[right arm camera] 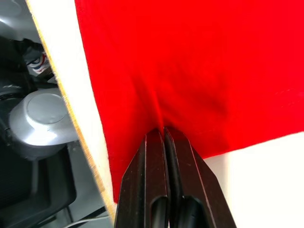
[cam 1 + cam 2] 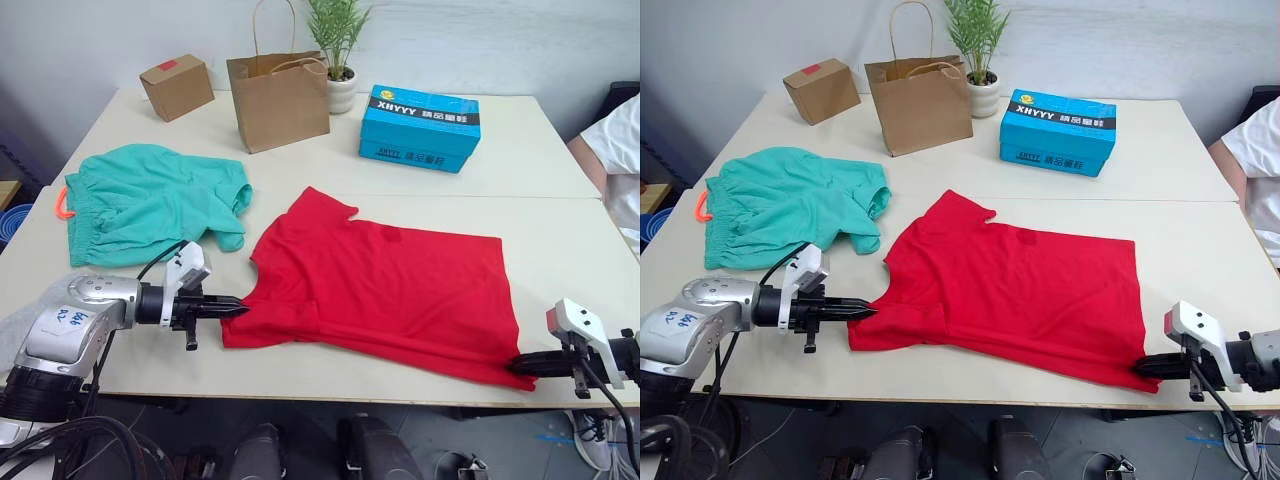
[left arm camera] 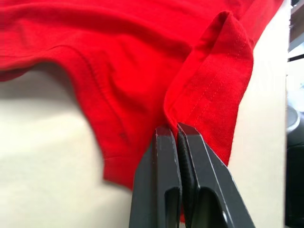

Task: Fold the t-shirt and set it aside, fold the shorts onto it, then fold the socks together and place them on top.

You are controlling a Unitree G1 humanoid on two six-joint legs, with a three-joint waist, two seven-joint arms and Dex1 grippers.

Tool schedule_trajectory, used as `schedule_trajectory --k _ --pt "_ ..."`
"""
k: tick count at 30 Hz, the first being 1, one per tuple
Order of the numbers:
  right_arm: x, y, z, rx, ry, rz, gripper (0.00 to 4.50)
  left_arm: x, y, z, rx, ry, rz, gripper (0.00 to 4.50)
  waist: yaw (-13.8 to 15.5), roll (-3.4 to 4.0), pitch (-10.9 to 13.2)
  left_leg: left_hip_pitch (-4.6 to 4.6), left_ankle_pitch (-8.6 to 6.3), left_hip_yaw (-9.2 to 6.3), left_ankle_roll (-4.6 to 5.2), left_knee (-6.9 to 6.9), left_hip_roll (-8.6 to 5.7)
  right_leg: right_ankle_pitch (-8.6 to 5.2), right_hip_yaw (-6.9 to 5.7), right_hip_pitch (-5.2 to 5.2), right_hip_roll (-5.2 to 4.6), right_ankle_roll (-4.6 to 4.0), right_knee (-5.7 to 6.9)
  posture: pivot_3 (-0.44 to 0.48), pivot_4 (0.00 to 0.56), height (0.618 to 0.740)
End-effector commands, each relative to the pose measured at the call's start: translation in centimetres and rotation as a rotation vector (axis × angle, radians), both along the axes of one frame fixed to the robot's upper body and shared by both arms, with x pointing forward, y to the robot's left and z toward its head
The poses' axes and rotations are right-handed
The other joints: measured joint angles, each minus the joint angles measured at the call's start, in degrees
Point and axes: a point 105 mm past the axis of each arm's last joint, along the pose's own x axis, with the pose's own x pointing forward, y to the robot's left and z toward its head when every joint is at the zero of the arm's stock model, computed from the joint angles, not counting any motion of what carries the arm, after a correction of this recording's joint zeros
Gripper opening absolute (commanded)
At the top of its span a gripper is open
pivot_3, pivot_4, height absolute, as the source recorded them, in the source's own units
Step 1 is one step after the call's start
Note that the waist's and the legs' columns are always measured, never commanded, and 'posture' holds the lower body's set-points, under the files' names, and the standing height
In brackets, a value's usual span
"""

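The red t-shirt (image 2: pixel 385 285) lies spread across the near half of the table, collar toward the left. My left gripper (image 2: pixel 238 307) is shut on the shirt's near-left sleeve edge (image 3: pixel 209 95), where the cloth bunches between the fingers. At the near-right corner my right gripper (image 2: pixel 517 364) is shut on the shirt's hem (image 1: pixel 156 109), close to the table's front edge. The teal-green shorts (image 2: pixel 150 200) with an orange drawstring (image 2: pixel 62 203) lie flat at the left, apart from both grippers. The socks are partly in view at the left edge, behind my left arm.
Along the back stand a small cardboard box (image 2: pixel 177 86), a brown paper bag (image 2: pixel 279 98), a potted plant (image 2: pixel 338 50) and a blue shoebox (image 2: pixel 420 127). A person's white sleeve (image 2: pixel 617 140) shows at the right edge. The table's front edge (image 2: pixel 350 385) runs just below the shirt.
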Motion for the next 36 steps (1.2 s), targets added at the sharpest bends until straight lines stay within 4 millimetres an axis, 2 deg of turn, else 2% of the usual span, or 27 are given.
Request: schedule_trajectory --k 1,4,8,12,13,16,17,19,21,23,26,27,28,32,36 --pt "0.7 -0.3 0.4 0.004 -0.055 -0.039 0.03 0.4 0.0 0.8 -0.001 -0.046 -0.004 0.00 0.0 -0.01 0.0 0.00 0.00 0.00 0.00 0.00 0.00 0.00 0.00 0.00 0.00 0.00 0.00 0.000 0.150 0.740" --pt "1.2 0.3 1.2 0.077 -0.062 -0.071 0.62 1.1 0.0 1.8 -0.055 -0.117 0.030 0.69 0.1 -0.01 0.0 0.00 0.00 -0.01 0.00 0.01 0.00 0.00 -0.01 0.00 -0.01 0.01 0.00 0.000 0.150 0.740" --pt "2.0 -0.4 3.5 0.070 -0.243 -0.117 1.93 1.9 0.7 3.9 -0.139 -0.291 0.114 1.91 0.1 0.00 0.0 -0.02 0.00 -0.01 -0.01 0.03 0.00 0.02 -0.01 0.00 0.00 0.03 0.03 0.000 0.150 0.740" --pt "1.2 -1.4 5.6 0.112 -0.347 -0.201 3.31 1.3 2.0 5.3 -0.221 -0.386 0.218 3.16 0.1 0.01 0.0 -0.02 -0.01 -0.01 -0.03 -0.02 0.01 0.00 -0.01 -0.01 0.02 0.06 0.03 0.000 0.150 0.740" --pt "0.9 -1.4 5.9 0.126 -0.356 -0.210 3.64 1.0 2.3 5.6 -0.239 -0.393 0.236 3.20 0.1 0.00 0.0 -0.02 -0.02 -0.01 -0.05 -0.03 0.01 -0.01 -0.01 -0.01 0.02 0.08 0.02 0.000 0.150 0.740" --pt "-0.7 0.4 6.9 0.214 -0.348 -0.185 3.64 -1.1 1.6 5.1 -0.234 -0.350 0.168 3.20 0.1 -0.02 0.0 -0.02 -0.03 -0.04 -0.07 -0.03 0.03 -0.02 -0.01 0.02 0.03 0.09 0.00 0.000 0.150 0.740" --pt "-1.1 1.5 7.2 0.253 -0.346 -0.166 3.46 -2.0 1.0 4.6 -0.212 -0.330 0.117 3.02 0.0 -0.02 0.0 -0.03 -0.03 -0.04 -0.07 -0.05 0.03 -0.02 -0.01 0.02 0.02 0.10 0.00 0.000 0.150 0.740" --pt "-1.9 3.9 7.1 0.306 -0.336 -0.123 2.96 -3.6 -0.3 3.1 -0.155 -0.285 0.010 2.61 -0.1 -0.02 0.0 0.02 -0.06 -0.03 -0.11 -0.06 0.06 -0.02 0.00 0.06 0.02 0.10 -0.01 0.000 0.150 0.740" --pt "-2.3 6.5 6.1 0.312 -0.338 -0.059 2.28 -4.5 -1.6 1.8 -0.118 -0.270 -0.060 2.00 0.0 -0.02 0.0 0.07 -0.04 -0.04 -0.12 -0.04 0.06 -0.02 0.01 0.10 0.02 0.10 0.00 0.000 0.150 0.740" --pt "-2.6 8.6 5.0 0.317 -0.356 -0.008 1.54 -4.7 -2.7 1.0 -0.118 -0.268 -0.090 1.36 0.1 -0.03 0.0 0.08 -0.02 -0.06 -0.14 -0.03 0.06 -0.02 0.00 0.13 0.02 0.09 0.00 0.000 0.150 0.740" --pt "-2.4 12.3 2.2 0.314 -0.385 0.050 0.51 -4.1 -4.8 -1.4 -0.082 -0.291 -0.120 0.43 0.2 -0.10 -0.1 0.05 -0.01 -0.07 -0.10 -0.05 0.05 -0.01 0.00 0.11 0.03 0.09 -0.07 0.000 0.150 0.740" --pt "-2.3 12.8 1.7 0.319 -0.386 0.048 0.13 -3.8 -5.1 -1.7 -0.076 -0.303 -0.117 0.12 0.2 -0.10 -0.1 0.03 -0.01 -0.06 -0.09 -0.06 0.04 -0.01 0.01 0.10 0.02 0.09 -0.11 0.000 0.150 0.740" --pt "-2.0 13.0 1.3 0.314 -0.397 0.034 0.06 -3.5 -5.4 -2.0 -0.076 -0.305 -0.105 0.05 0.2 -0.09 -0.1 -0.02 -0.02 -0.07 -0.07 -0.05 0.00 -0.01 0.01 0.07 0.01 0.09 -0.10 0.000 0.150 0.740" --pt "-0.5 12.8 -0.3 0.268 -0.447 -0.040 0.06 -2.1 -5.8 -3.2 -0.045 -0.328 -0.062 0.05 0.1 -0.14 -0.1 -0.10 -0.04 -0.05 0.02 -0.03 -0.03 0.02 0.02 0.01 -0.03 0.14 -0.12 0.000 0.150 0.740" --pt "0.1 11.1 -0.4 0.262 -0.462 -0.105 0.06 -0.2 -5.4 -2.6 -0.062 -0.383 0.036 0.05 0.2 -0.14 -0.1 -0.07 -0.03 -0.06 0.03 -0.05 -0.03 0.02 0.00 0.01 -0.02 0.14 -0.09 0.000 0.150 0.740"
